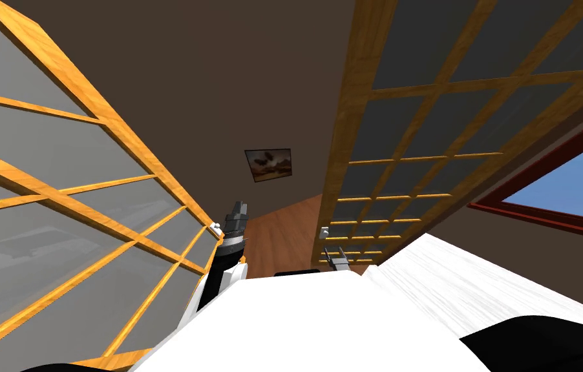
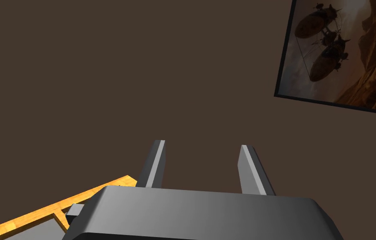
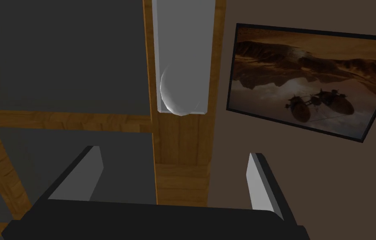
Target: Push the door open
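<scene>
Two wood-framed doors with grey panes flank me in the head view: the left door [image 1: 90, 213] and the right door [image 1: 426, 161]. The right door's stile carries a grey plate with a round knob [image 3: 179, 98], which the head view shows too [image 1: 324, 232]. My right gripper [image 3: 174, 166] is open, a short way off that stile, with the knob beyond its fingertips; in the head view it hangs low beside the door's edge [image 1: 335, 257]. My left gripper [image 1: 235, 216] is raised next to the left door's edge and small knob [image 1: 216, 227]. It is open [image 2: 201, 160], holding nothing.
Between the doors lie a wooden floor [image 1: 277, 232] and a brown wall with a framed picture [image 1: 269, 164]. A red-framed window [image 1: 561, 187] is at the far right. A strip of the left door's frame [image 2: 53, 208] passes just beside my left hand.
</scene>
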